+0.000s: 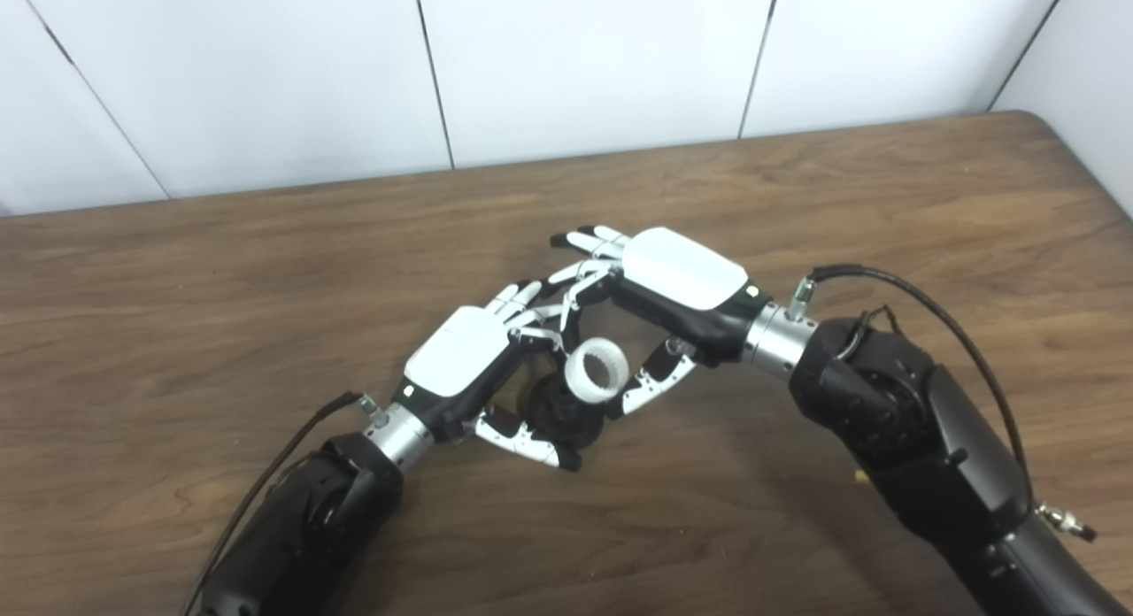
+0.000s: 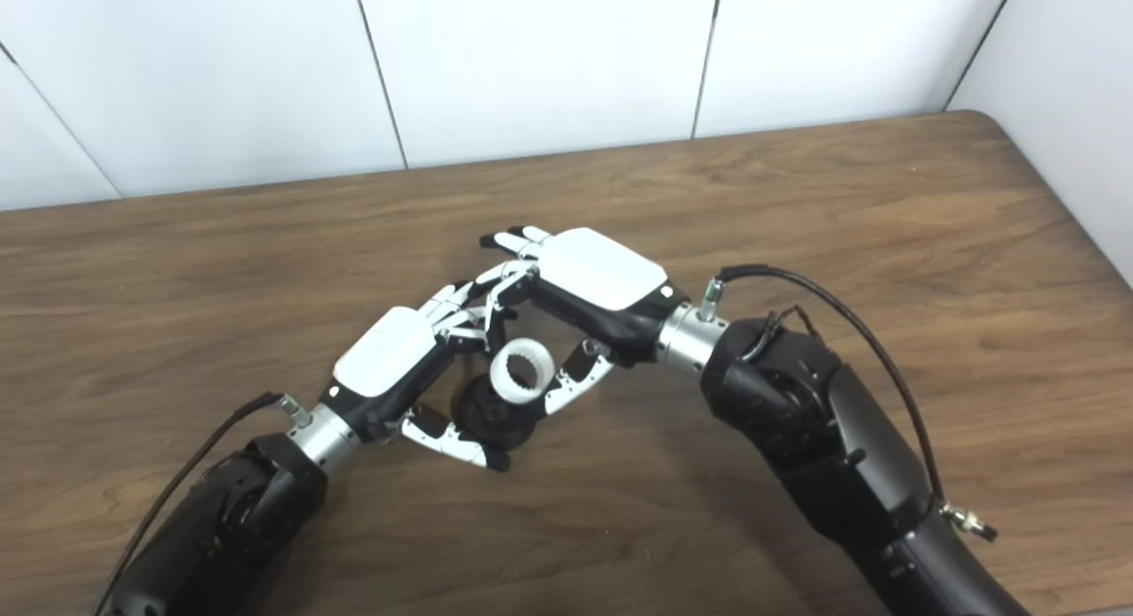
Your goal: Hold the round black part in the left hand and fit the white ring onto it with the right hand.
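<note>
White ring [image 1: 597,373] pinched by right hand [image 1: 677,284] half-hides black part [image 1: 559,414] clamped by left hand [image 1: 460,359].

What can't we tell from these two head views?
- Whether the white ring is seated on the round black part: contact hidden behind the ring, both views.
- Right hand grip on the ring: fingers overlap the left hand.
- Black part's shape: covered by left-hand thumb and ring.

Each hand, the left hand [image 1: 460,364] and the right hand [image 1: 677,275], has a glossy white back shell, black-and-white segmented fingers with black tips, and a ribbed silver wrist collar. Behind each collar runs a bulky matte-black forearm. A thin black cable loops from a metal plug beside each collar.
</note>
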Action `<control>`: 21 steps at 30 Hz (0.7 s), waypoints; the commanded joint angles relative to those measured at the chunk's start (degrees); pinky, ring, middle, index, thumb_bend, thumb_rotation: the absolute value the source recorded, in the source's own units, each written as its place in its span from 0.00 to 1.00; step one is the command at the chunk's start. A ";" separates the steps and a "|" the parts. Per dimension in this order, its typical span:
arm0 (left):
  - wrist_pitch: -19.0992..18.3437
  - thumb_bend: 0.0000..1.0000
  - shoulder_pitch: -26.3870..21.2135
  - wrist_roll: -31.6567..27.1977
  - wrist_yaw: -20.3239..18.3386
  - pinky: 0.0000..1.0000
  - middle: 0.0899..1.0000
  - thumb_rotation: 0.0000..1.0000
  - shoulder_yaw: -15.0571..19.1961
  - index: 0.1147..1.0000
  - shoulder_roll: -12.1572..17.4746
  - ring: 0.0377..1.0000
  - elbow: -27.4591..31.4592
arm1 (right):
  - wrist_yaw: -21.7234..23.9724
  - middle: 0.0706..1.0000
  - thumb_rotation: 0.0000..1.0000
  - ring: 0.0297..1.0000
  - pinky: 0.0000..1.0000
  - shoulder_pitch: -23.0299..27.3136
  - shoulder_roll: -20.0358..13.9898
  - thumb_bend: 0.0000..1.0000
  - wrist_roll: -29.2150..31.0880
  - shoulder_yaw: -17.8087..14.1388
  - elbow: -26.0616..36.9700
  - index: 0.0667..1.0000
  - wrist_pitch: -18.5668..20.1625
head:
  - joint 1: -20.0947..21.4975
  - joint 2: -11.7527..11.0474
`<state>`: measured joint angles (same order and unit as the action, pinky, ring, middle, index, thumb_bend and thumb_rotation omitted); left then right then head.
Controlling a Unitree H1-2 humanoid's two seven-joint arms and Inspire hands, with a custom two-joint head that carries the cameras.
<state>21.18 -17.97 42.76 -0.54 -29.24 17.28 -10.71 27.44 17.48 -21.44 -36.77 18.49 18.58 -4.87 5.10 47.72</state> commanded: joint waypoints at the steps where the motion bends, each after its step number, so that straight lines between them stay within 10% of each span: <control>1: 0.27 0.53 0.64 1.28 -2.57 1.00 0.87 0.06 -0.99 0.42 0.91 1.00 0.37 | -1.82 0.79 0.14 0.97 1.00 1.59 0.38 0.52 0.15 -0.32 0.27 0.45 -1.63 | 0.02 0.20; 21: 1.04 0.53 0.48 1.48 -1.68 1.00 0.86 0.06 -1.11 0.42 0.42 1.00 0.21 | -2.31 0.79 0.14 0.97 1.00 0.40 2.32 0.53 -1.13 0.89 -1.16 0.45 -3.25 | -0.51 0.38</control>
<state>21.12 -17.90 42.79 -0.78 -29.28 17.27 -10.47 26.93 16.51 -19.13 -38.27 20.04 16.77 -7.03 4.57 48.08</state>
